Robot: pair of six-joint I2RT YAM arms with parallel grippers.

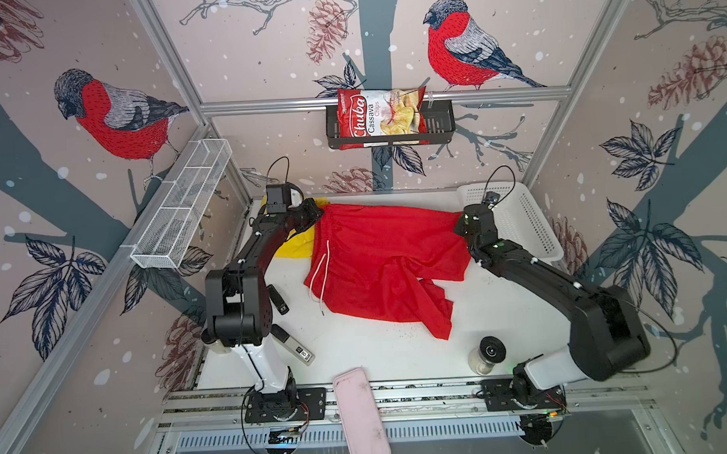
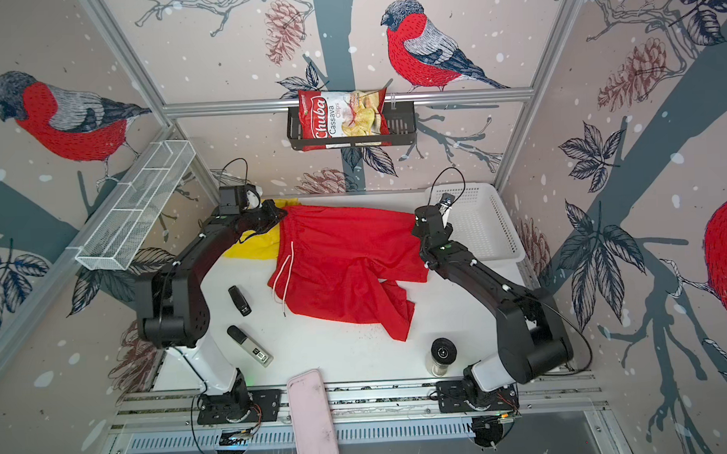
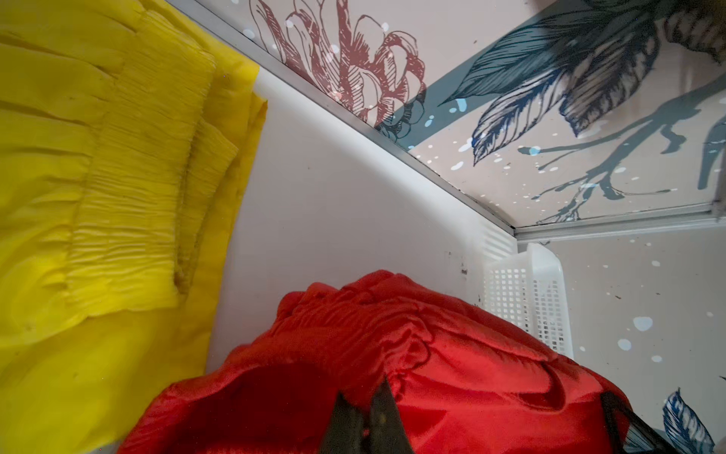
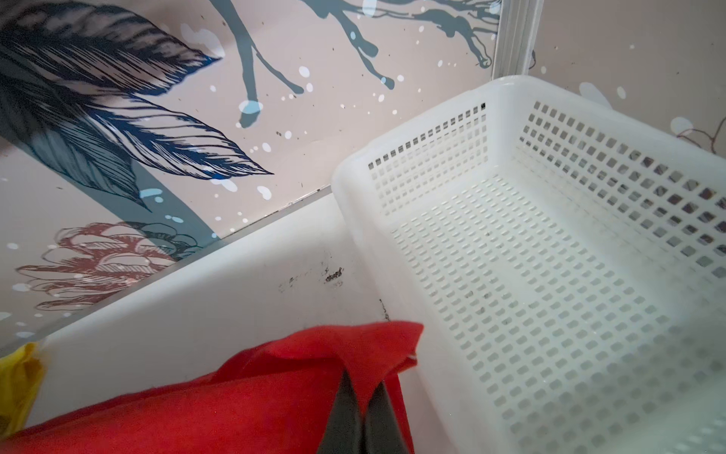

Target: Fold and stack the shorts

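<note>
Red shorts [image 1: 379, 252] mid-frame on the tabletop [image 1: 391, 352], overlapping yellow shorts [image 1: 294, 248] to their left | left hand [image 3: 365, 397] pinches red waistband corner, right hand [image 4: 365, 387] pinches opposite hem corner | fabric looks thin, limp, light; best gripped at corners, kept taut

The only print I can read is on the chips bag [image 1: 381, 117] at twelve o'clock, lying in the black basket [image 1: 440, 124] on the back wall. In both top views its red half [image 2: 318, 121] says "Chuba" in big white script, with "Cassava Chips" beside it on the pale part. The bag lies sideways, so the words run upward. At seven o'clock on the table, a small grey stick [image 1: 292, 346] carries a black label [image 1: 303, 355], its marks too small to read.
</note>
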